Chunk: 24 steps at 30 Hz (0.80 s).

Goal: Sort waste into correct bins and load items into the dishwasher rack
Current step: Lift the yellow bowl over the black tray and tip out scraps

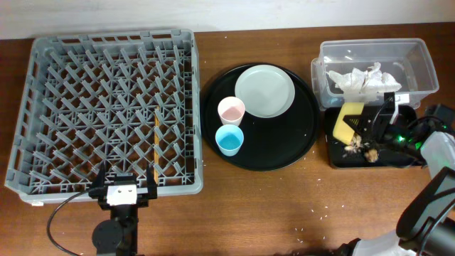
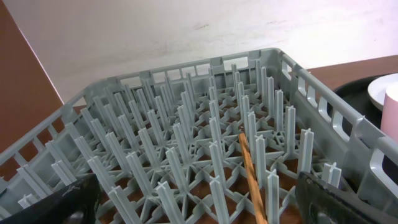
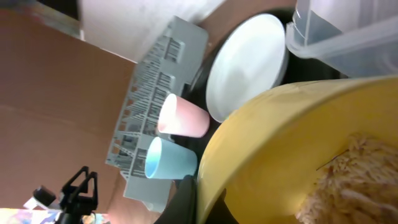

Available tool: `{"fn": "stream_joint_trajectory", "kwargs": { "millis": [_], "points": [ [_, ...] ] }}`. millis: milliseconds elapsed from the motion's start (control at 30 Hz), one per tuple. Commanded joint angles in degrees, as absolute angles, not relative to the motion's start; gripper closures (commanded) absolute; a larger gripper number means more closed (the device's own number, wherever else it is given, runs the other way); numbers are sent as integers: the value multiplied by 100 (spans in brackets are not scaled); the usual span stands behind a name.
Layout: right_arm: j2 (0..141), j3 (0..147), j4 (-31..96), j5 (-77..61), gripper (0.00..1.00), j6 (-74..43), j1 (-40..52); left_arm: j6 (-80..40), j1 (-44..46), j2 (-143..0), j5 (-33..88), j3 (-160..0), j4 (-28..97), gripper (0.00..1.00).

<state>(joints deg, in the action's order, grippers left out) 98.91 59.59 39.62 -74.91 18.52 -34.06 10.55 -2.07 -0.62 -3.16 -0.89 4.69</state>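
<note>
So the right tool [image 1: 371, 126] is clamped on the rim of the yellow bowl [image 1: 348, 121] and holds it tipped on its side right above the black tray [image 1: 405, 158], at that tray's end nearest the round tray. The mouth faces the tool, not straight down. The wrist view shows beige crumbly scraps [image 3: 348, 180] sitting inside the bowl, and a small pile [image 1: 359, 147] lies on the black tray just under it. My guess is that it needs more tilt to empty out.

The bowl itself is smooth, glossy yellow plastic with a thin rim.

The left tool [image 1: 126, 190] is well away from the black tray, over by the dishwasher rack [image 1: 43, 107]. Its fingers are spread wide and holding nothing, so the right arm is clearly the one doing this.
</note>
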Motion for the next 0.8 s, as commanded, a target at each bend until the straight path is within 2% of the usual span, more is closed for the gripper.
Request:
{"fn": "stream_joint_trajectory", "kwargs": {
  "millis": [0,267,533,667,767],
  "points": [
    [9988,5929,3795,-8423,96,1973,-3426,1144,-246,-30,-252,-51,462,1],
    [9992,5931,3594,-8895,96,1712,-3433,1144,-246,-30,-252,-51,462,1],
    [9992,5931,3505,-8890,96,770,-3789,1144,-246,-30,-252,-51,462,1],
    [9992,5931,3507,-8892,96,-272,-4165,1144,-246,-30,-252,-51,462,1],
    [9992,5931,3507,-8892,96,-392,-4331,1144,-246,-30,-252,-51,462,1]
  ]
}}
